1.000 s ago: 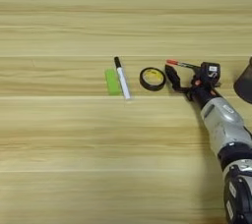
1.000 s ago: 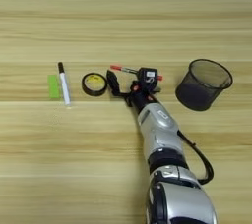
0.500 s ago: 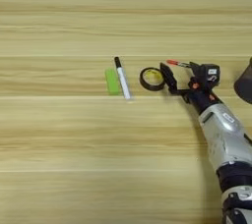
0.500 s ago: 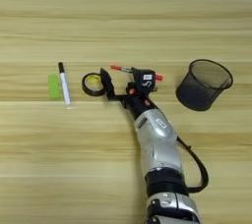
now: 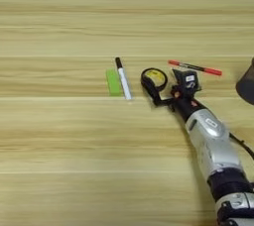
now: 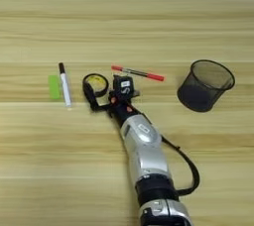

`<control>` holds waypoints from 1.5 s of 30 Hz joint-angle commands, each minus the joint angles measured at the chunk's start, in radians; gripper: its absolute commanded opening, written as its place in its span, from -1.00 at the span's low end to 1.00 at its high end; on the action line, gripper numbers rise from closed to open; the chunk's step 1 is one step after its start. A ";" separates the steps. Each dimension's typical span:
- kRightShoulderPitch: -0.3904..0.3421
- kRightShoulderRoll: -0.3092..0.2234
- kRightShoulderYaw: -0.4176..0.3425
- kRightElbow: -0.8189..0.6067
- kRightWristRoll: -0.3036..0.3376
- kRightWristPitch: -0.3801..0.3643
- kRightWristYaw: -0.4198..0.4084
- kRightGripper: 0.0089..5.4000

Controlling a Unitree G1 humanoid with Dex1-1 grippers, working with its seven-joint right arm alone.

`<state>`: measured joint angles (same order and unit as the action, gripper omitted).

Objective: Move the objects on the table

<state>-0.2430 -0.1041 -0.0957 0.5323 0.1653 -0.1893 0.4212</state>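
My right gripper [image 5: 159, 85] stands open around the black tape roll with the yellow core [image 5: 156, 77]. One black finger [image 6: 90, 94] curves along the roll's left side and the other sits at its right. I cannot tell whether either finger touches the roll. The thin red-capped pen [image 5: 194, 68] lies just beyond the gripper's body, free on the table [image 5: 59, 160]. To the left of the roll lies the white black-capped marker [image 5: 123, 78], with the green block [image 5: 113, 82] beside it. The black mesh pen cup [image 6: 206, 85] stands upright at the right.
My silver forearm [image 6: 144, 145] runs from the bottom edge up to the tape roll, with a black cable [image 6: 186, 163] looping off its right side. Bare wood lies to the left and toward the far edge.
The gripper has slid left from over the red pen to straddle the tape roll, and the pen now lies fully exposed. The marker, block and cup have not moved.
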 commanded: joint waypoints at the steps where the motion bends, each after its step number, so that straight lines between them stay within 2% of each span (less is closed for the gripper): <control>1: -0.089 -0.005 0.013 0.001 -0.026 -0.054 -0.023 0.98; 13: -0.124 -0.004 0.025 0.087 -0.049 -0.101 -0.030 0.98; 27: -0.155 0.000 0.025 0.149 -0.059 -0.114 -0.040 0.98; 38: -0.161 -0.002 0.038 0.174 -0.088 -0.120 -0.060 0.51; 45: -0.144 -0.005 0.037 0.149 -0.088 -0.109 -0.067 0.47</control>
<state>-0.3434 -0.0998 -0.0558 0.7336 0.0787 -0.2977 0.3745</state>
